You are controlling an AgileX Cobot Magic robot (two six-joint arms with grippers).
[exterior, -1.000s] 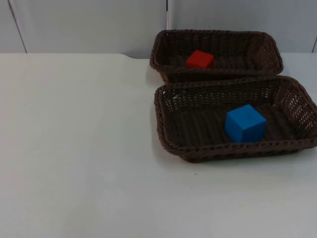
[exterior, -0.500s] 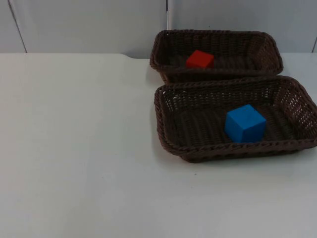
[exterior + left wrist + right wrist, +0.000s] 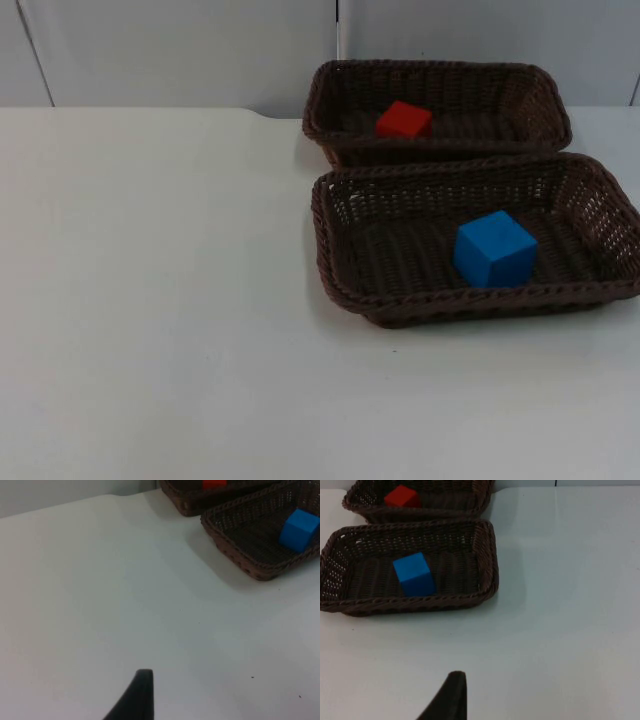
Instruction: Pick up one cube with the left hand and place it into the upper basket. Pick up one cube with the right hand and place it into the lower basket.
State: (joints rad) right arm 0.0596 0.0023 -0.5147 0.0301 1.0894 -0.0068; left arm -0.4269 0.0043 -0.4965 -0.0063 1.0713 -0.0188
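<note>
A red cube [image 3: 404, 120] lies inside the upper brown wicker basket [image 3: 440, 66] at the back of the table. A blue cube [image 3: 494, 248] lies inside the lower wicker basket [image 3: 480, 300] just in front of it. My left gripper [image 3: 142, 695] hangs over bare white table, well to the left of both baskets, with the blue cube [image 3: 299, 530] far ahead of it. My right gripper [image 3: 451, 695] hangs over bare table on the other side, the lower basket [image 3: 420, 602] and its blue cube [image 3: 414, 574] ahead, the red cube [image 3: 402, 496] beyond. Both arms wait.
The two baskets touch along their long sides at the table's right half. The white table top [image 3: 160, 300] stretches wide to the left and front. A grey partition wall [image 3: 180, 50] closes the back.
</note>
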